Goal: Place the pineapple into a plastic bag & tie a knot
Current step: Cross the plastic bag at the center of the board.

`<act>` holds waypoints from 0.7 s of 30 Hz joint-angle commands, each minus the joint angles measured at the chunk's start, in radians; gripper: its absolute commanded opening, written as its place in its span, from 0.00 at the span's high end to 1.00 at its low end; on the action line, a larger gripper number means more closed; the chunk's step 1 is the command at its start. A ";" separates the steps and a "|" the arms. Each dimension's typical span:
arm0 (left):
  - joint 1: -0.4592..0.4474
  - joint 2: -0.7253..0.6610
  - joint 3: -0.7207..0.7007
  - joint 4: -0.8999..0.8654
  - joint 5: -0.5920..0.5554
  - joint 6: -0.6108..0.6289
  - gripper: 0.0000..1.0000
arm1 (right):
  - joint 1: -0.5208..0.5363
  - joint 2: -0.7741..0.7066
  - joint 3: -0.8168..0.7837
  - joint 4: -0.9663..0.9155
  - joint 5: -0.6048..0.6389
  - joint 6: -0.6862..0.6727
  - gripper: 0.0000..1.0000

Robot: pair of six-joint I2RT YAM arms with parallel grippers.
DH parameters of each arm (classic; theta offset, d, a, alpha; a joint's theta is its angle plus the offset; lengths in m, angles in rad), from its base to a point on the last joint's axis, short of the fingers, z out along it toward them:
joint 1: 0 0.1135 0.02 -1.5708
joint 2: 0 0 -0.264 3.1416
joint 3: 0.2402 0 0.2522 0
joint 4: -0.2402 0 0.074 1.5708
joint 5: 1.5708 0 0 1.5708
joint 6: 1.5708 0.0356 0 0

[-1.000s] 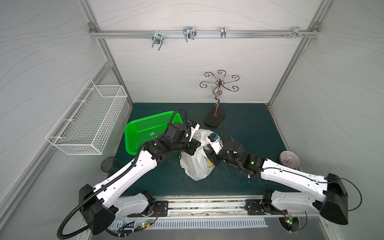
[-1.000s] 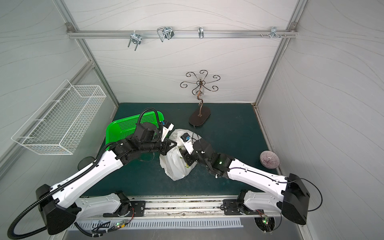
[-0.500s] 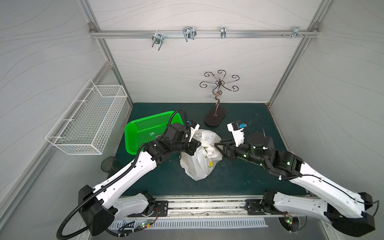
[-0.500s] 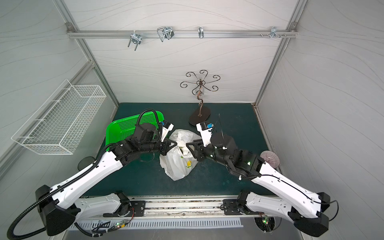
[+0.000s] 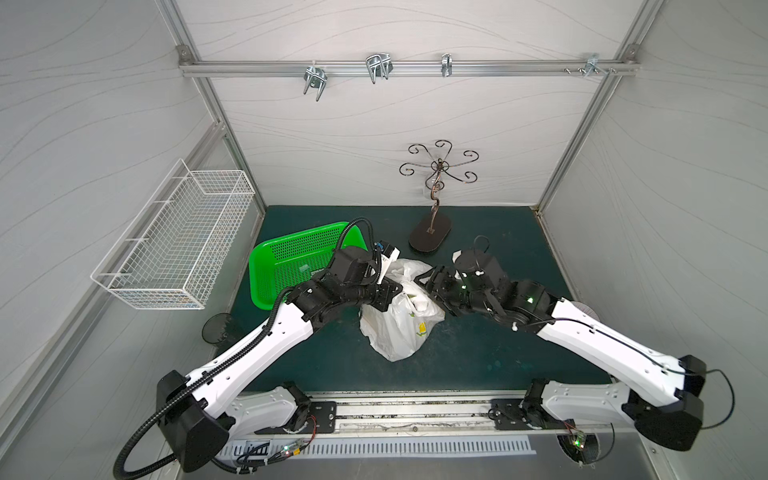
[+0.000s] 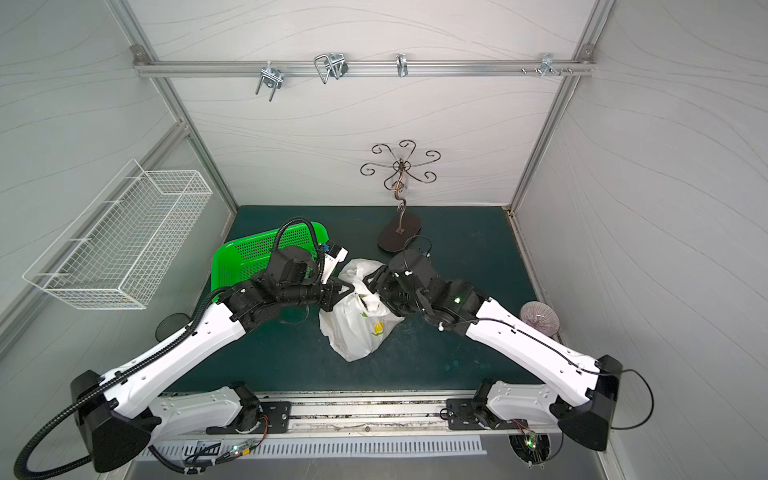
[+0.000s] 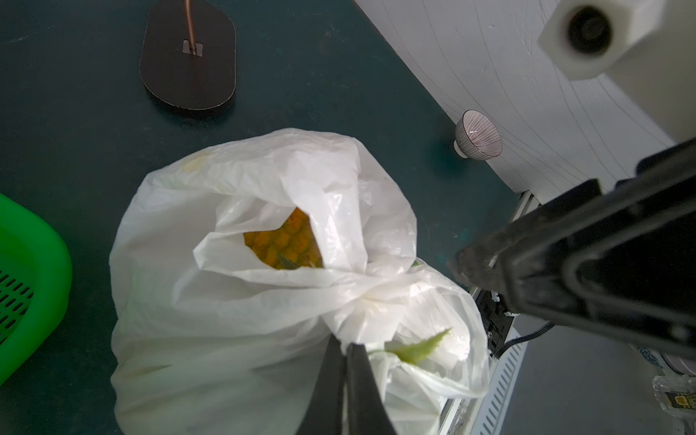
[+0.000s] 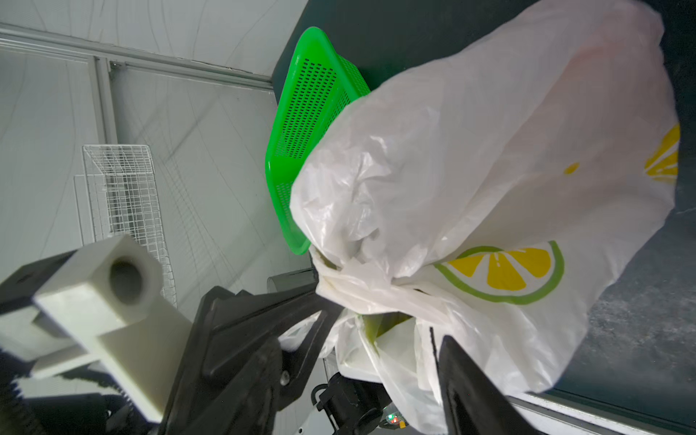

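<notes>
The white plastic bag with a lemon-slice print stands on the green mat between both arms. The orange pineapple shows through the bag's mouth, and a green leaf shows beside it. My left gripper is shut on the gathered white handle plastic at the bag's top. I cannot tell whether that bunch is a tied knot. My right gripper is at the same bunch from the opposite side. Its jaws stand wide apart, with loose bag plastic hanging between them.
A green perforated basket lies behind the left arm. A scrolled metal stand rises at the back. A striped bowl sits by the right wall. A white wire basket hangs on the left wall, with a dark round object below it.
The right arm pulled back to the right from the bag, then came in again at its top with the jaws wider. The left gripper kept its hold and place.
</notes>
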 commanded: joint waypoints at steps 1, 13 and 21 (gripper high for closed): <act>0.003 -0.012 0.017 0.046 0.023 0.015 1.00 | -0.011 0.027 0.002 0.102 -0.066 0.094 0.33; 0.003 -0.003 0.022 0.048 0.039 0.018 1.00 | -0.040 0.057 -0.073 0.171 -0.108 0.159 0.32; 0.003 -0.006 0.018 0.040 0.070 0.024 1.00 | -0.067 0.116 -0.067 0.270 -0.142 0.120 0.33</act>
